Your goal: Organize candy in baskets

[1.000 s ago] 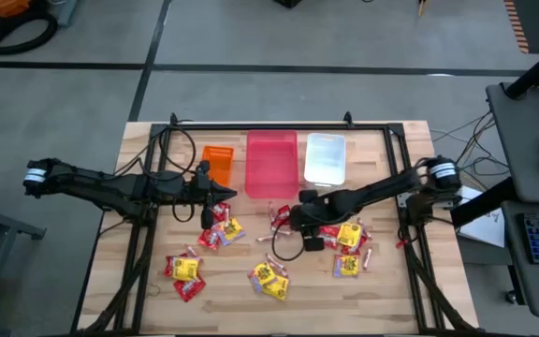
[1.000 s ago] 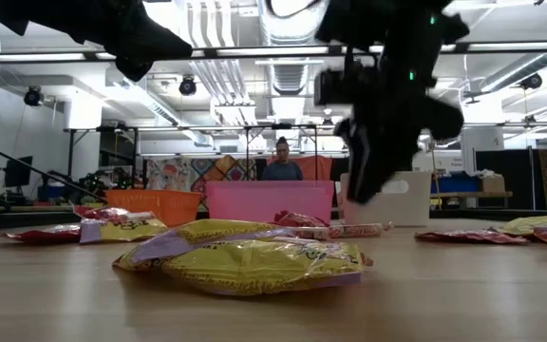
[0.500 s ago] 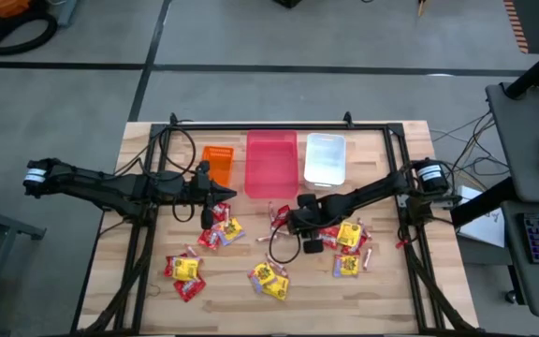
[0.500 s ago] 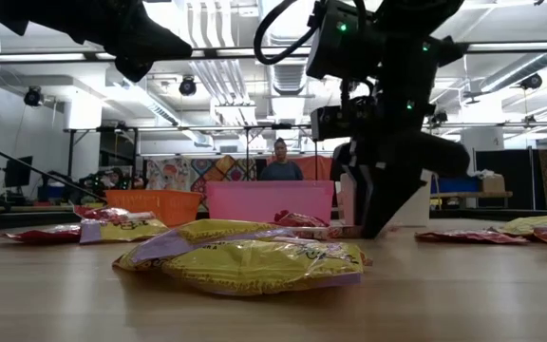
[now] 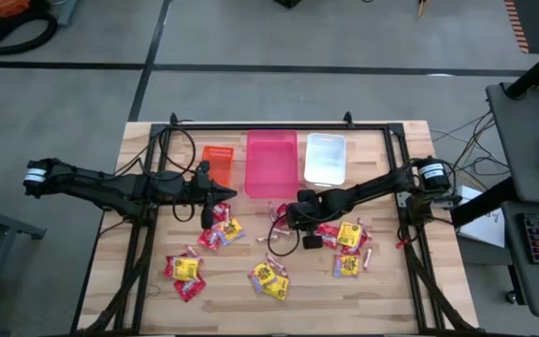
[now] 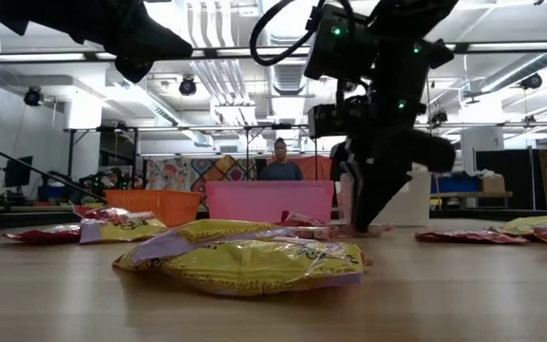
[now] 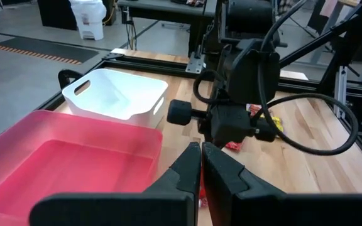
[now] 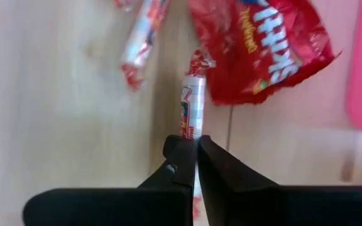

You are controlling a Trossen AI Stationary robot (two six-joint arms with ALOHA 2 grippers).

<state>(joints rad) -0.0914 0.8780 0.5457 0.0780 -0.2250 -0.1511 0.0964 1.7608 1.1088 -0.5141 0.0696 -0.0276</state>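
Since a second ago the right gripper (image 5: 280,217) has been lowered to the tabletop and its fingers, then spread, have been brought together. In the right wrist view a thin red-and-white wrapped stick (image 8: 191,108) is seen pinched around its middle between the closed fingertips, lying flat on the wooden table (image 8: 61,119); a red packet (image 8: 259,44) lies just beyond it, touching its far end, and a second stick (image 8: 138,44) lies beside it. The right arm is stretched low across the table from the right edge, its wrist bent down just in front of the pink-red basket (image 5: 271,163).

The left gripper (image 5: 221,195) has not been moved: it is held shut on nothing, above the table near the orange basket (image 5: 217,165), with the arm reaching in level from the left.

Loose candy (image 5: 268,276) is scattered over the front half of the table. Farther back, the orange, pink-red and white basket (image 5: 325,158) are lined up side by side.
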